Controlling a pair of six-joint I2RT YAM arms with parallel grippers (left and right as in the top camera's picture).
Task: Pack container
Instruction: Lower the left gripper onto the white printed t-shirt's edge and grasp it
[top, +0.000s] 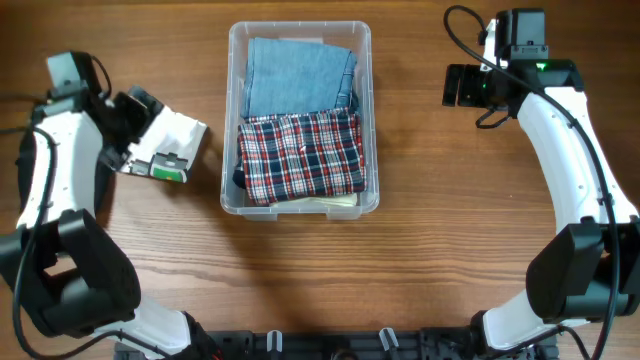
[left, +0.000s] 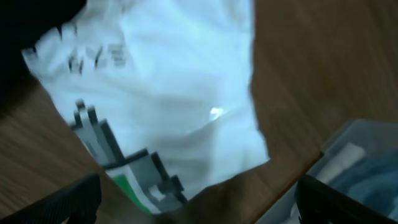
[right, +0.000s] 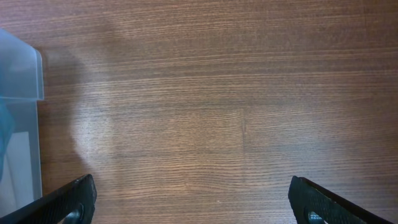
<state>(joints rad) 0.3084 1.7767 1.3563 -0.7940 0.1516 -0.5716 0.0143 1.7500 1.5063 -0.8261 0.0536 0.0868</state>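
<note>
A clear, see-through plastic rectangular tub (top: 232, 120) with rounded corners and a rimmed edge sits on a brown wooden table (top: 430, 250), at the centre of the far half as seen from overhead; it is the container being packed, and it is close to full. Inside, a folded light blue denim garment (top: 298, 76) fills the far end; a folded red, navy and white plaid cloth (top: 300, 152) fills the near end, and its far edge meets the denim; a pale cream layer (top: 335, 203) peeks out from under the plaid cloth at the near wall.

To the left of the tub, apart from it, a flat white plastic packet with green and grey print (top: 175, 140) lies on the wood. The left gripper (left: 198, 200) hangs over this packet with its claw spread wide; the left wrist view is blurred, and it is not clear whether the fingers touch the packet; a corner of the tub shows at the lower right of that view.

The right gripper (right: 190, 194) hovers to the right of the tub, over bare wood; its claw is also wide and holds nothing; only a corner of the tub shows at the left edge of the right wrist view.
</note>
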